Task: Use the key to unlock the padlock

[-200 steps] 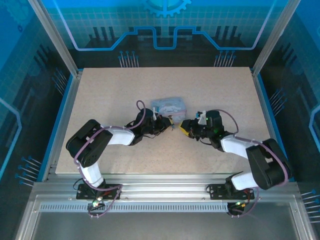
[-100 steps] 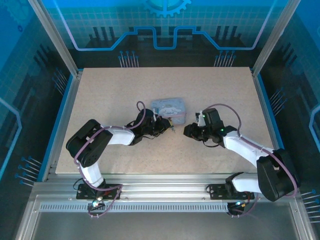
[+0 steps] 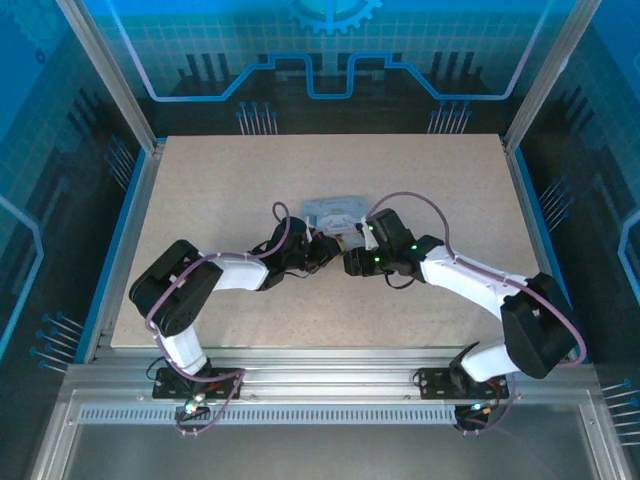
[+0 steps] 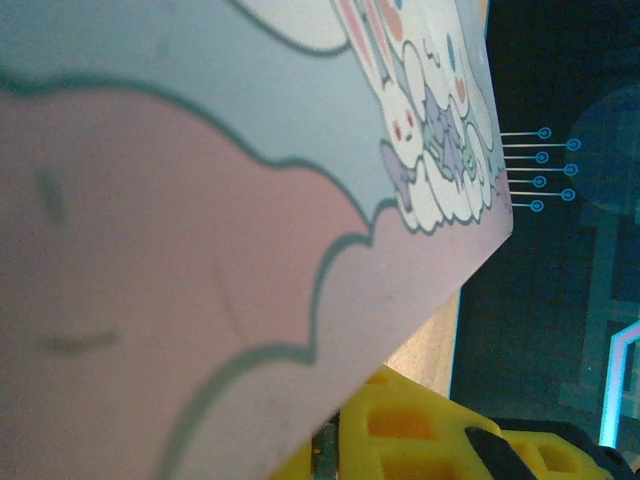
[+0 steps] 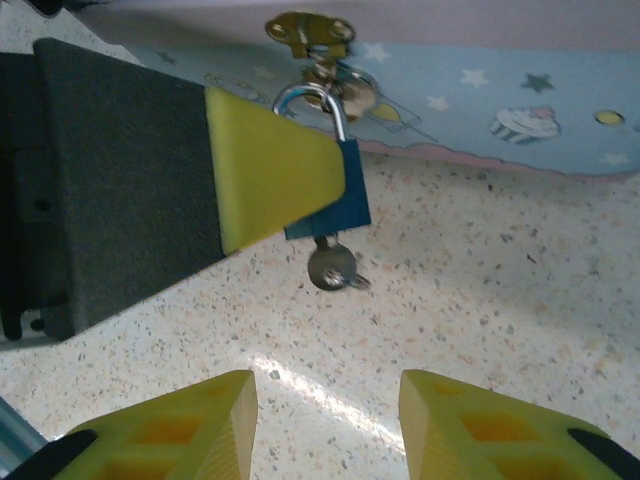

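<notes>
The padlock (image 5: 335, 200) is a small blue block whose silver shackle hangs from the brass hasp (image 5: 308, 30) of a pale blue cartoon-printed tin (image 5: 500, 90). A key (image 5: 332, 268) sticks out of its underside. My left gripper (image 3: 322, 248) is shut on the padlock, and one of its yellow fingers (image 5: 270, 165) covers the lock's left side. My right gripper (image 5: 325, 425) stands open just short of the key with nothing between its fingers. From above, the right gripper (image 3: 350, 262) faces the left one in front of the tin (image 3: 338, 210). In the left wrist view the tin (image 4: 200, 200) lies very close.
The speckled beige table (image 3: 230, 180) stretches wide around the tin. Blue enclosure walls (image 3: 60, 200) and metal frame posts border it on all sides. Both arms meet near the table's middle.
My right arm has swung left toward the padlock and its jaws have opened wider. The left arm, tin and padlock have stayed put.
</notes>
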`<action>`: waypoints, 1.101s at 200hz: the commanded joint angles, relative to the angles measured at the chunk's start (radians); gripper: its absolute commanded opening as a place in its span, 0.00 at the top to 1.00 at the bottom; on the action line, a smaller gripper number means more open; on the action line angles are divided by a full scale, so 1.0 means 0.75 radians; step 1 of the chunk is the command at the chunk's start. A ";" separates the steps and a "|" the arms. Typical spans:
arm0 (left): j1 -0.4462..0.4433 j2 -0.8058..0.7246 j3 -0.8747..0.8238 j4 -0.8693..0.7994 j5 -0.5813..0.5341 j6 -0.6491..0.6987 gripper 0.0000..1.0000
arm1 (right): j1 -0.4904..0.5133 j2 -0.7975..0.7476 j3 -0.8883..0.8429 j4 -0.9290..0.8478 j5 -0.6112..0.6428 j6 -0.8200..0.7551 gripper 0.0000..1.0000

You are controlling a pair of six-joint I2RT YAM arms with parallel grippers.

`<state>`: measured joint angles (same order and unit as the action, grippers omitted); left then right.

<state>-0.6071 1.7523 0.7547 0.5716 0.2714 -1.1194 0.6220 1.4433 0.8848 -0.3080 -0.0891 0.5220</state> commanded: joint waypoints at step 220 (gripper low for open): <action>0.026 -0.105 0.036 -0.012 0.074 0.031 1.00 | 0.096 0.024 0.008 0.067 0.182 -0.111 0.60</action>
<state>-0.5938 1.7149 0.7547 0.5251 0.2890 -1.1194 0.6758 1.4998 0.9146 -0.2844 0.0238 0.4362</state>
